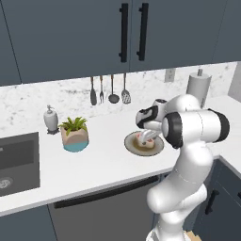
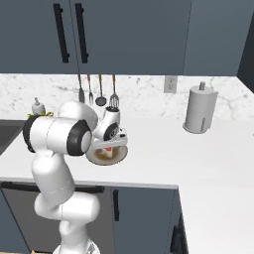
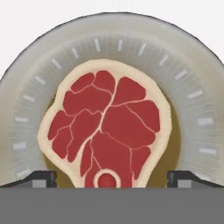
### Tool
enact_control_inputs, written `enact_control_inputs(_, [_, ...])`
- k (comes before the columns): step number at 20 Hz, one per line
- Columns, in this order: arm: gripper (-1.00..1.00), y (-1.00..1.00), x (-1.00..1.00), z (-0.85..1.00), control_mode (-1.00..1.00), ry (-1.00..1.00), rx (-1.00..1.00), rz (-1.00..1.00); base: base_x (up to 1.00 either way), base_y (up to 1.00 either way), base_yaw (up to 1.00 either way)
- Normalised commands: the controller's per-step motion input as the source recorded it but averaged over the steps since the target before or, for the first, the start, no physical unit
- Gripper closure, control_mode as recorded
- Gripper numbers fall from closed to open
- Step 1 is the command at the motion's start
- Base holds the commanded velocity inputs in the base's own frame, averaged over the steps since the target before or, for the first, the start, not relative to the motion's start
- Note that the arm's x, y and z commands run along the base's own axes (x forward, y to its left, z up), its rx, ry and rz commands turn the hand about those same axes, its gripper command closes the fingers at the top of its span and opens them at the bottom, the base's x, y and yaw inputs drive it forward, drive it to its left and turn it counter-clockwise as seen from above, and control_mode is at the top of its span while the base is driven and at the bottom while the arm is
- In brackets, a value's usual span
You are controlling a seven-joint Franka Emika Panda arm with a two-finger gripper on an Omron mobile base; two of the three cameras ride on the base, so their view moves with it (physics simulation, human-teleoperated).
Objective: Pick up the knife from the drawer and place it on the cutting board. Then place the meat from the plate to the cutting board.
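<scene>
**Meat on the plate, fingers spread above it**

Meat (image 3: 105, 131) lies at the centre of your hand view, flat on the plate (image 3: 192, 87) — red with pale fat edging. Your fingers (image 3: 43, 178) stand wide apart at the lower corners, either side of it. In the left base view, the plate sits mid-frame on the white surface (image 1: 103, 164).

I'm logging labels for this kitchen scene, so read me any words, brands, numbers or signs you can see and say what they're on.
None: no readable text anywhere.
The plate has pale dashes round its rim, a pattern, not letters or numbers.
The meat, soap bottle, paper towel roll, plant pot and cabinets carry no label.
The open gripper shows no marking either.
</scene>
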Motion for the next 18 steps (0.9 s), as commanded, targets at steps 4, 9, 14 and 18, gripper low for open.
enact_control_inputs(4, [-1.0, 0.0, 0.03, -0.14, -1.0, 0.0, -0.01, 0.0, 0.0, 0.0, 0.0])
enact_control_inputs(9, [-1.0, 0.0, -0.04, -0.22, -1.0, 0.0, -0.01, 0.0, 0.0, 0.0, 0.0])
enact_control_inputs(14, [-1.0, -0.06, -0.11, -0.14, -1.0, 0.0, 0.0, 0.0, 0.0, 0.0, 0.0])
enact_control_inputs(18, [-1.0, -0.26, -0.36, -0.03, -1.0, 0.0, 0.0, 0.0, 0.0, 0.0, 0.0])
